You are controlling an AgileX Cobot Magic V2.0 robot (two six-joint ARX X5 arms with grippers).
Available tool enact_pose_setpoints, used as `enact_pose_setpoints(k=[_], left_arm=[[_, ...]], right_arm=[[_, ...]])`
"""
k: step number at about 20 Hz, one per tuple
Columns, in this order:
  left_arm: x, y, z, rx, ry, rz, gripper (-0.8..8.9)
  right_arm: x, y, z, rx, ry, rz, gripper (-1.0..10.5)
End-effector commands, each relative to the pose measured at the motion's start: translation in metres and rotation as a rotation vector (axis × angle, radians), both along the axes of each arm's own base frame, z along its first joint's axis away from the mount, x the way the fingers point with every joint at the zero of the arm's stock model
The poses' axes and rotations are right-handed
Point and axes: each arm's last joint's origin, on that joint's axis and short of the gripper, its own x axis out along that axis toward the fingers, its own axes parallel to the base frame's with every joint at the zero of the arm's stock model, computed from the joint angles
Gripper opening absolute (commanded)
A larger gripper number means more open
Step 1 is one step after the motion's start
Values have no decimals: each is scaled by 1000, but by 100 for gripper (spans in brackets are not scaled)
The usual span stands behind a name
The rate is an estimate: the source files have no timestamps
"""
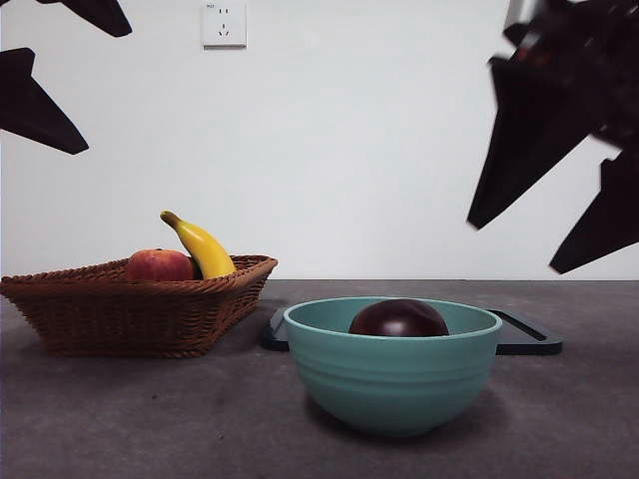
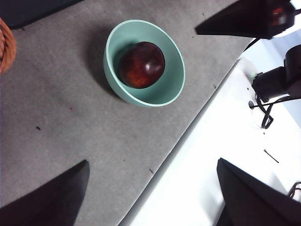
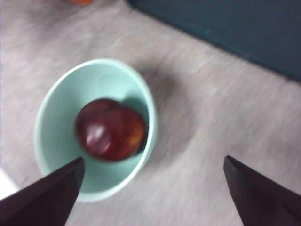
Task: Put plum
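Two grippers are seen above the worktop [image 1: 120, 419], and neither has hold of anything. The plum [image 1: 398, 319] lies inside the bowl [image 1: 391, 384], resting at its bottom with its top just showing over the rim. Beside the bowl a basket [image 1: 130, 309] is seen, with a red fruit [image 1: 159, 265] and a banana [image 1: 203, 246] in it; behind the bowl a dark tray [image 1: 529, 339] lies flat.

The right gripper [image 3: 153, 188] is brought low over the bowl and a little to one side of it, its jaws spread wide and empty; its wrist picture is blurred, so motion is judged to be under way. The left gripper [image 2: 153, 188] is held well away from the bowl, over the worktop's edge, jaws likewise parted wide with nothing between them.

With the plum in the bowl, the step in hand is taken to be the lowering of the right gripper towards it. This is best done by coming down inside the rim, so that the rim is not clipped and the bowl is not nudged. The jaws are best closed once they are round the plum.
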Motion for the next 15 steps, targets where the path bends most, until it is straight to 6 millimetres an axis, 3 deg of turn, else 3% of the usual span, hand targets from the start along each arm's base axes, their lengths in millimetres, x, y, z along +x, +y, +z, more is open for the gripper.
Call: enact_pose_setpoints(k=[1,11,15], left_arm=[[1,-1,1,-5,-16,-16,431],[2,-2,1,-7,-22,-16,431],[3,-2,2,-14,-39,-16,431]], right_arm=[[8,10,-8,-14,-5,0,333],[27,31,-41,-69,34,21,283],[30,36,-51,-81,55,36,176]])
